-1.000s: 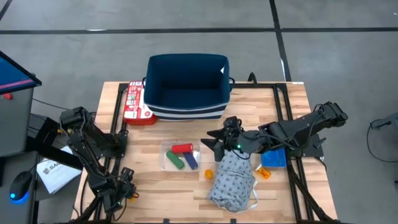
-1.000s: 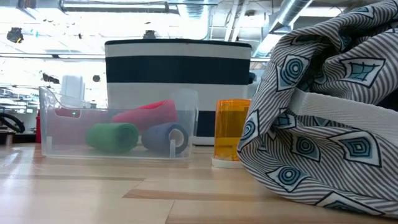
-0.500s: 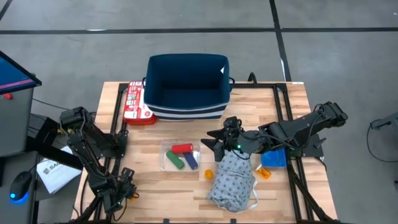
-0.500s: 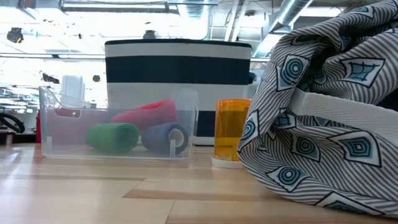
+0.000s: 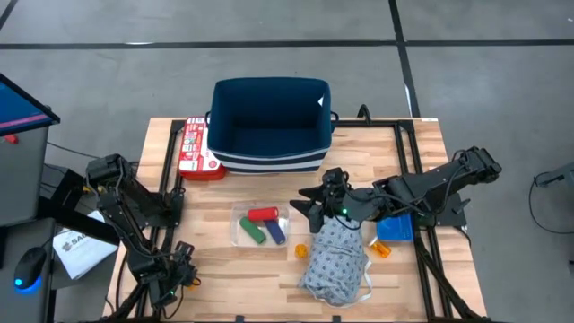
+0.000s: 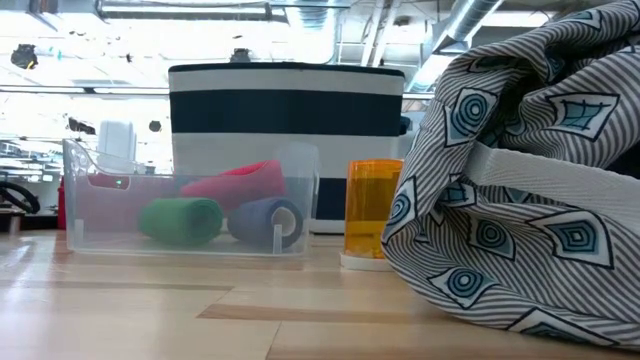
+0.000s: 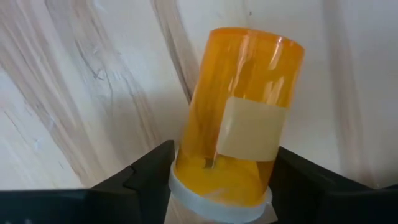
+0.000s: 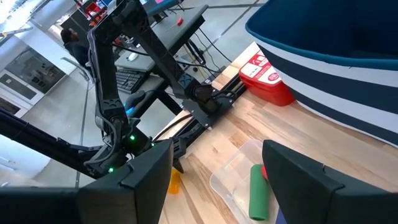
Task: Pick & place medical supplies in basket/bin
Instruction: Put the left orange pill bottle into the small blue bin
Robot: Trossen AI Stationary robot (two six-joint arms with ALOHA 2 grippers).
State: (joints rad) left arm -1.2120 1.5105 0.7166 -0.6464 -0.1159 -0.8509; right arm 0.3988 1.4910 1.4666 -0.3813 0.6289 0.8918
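My left gripper (image 5: 182,269) sits at the table's near-left corner, shut on an orange pill bottle (image 7: 239,124). My right gripper (image 5: 305,206) hangs open over the table's middle, between the clear tray (image 5: 260,226) and the grey dotted garment (image 5: 336,260), touching nothing. The tray holds a red (image 5: 263,214), a green (image 5: 252,233) and a blue cylinder (image 5: 275,233), all lying on their sides. The garment lies heaped on the wood. An orange bottle (image 6: 372,215) stands cap-down beside it. The navy striped basket (image 5: 269,126) stands at the far edge, and the small blue bin (image 5: 395,229) lies under the right arm. My left gripper pinches the orange pill bottle at its white-capped end (image 7: 217,199), one finger (image 7: 152,171) on each side. The bottle's body with its pale label points away from the fingers over the wood. I cannot tell whether it is lifted clear.
A red-and-white flat box (image 5: 193,148) lies left of the basket. Another orange bottle (image 5: 381,250) lies by the blue bin. Dark frame rails run along the table's left and right sides. Bare wood shows along the near edge, left of the garment.
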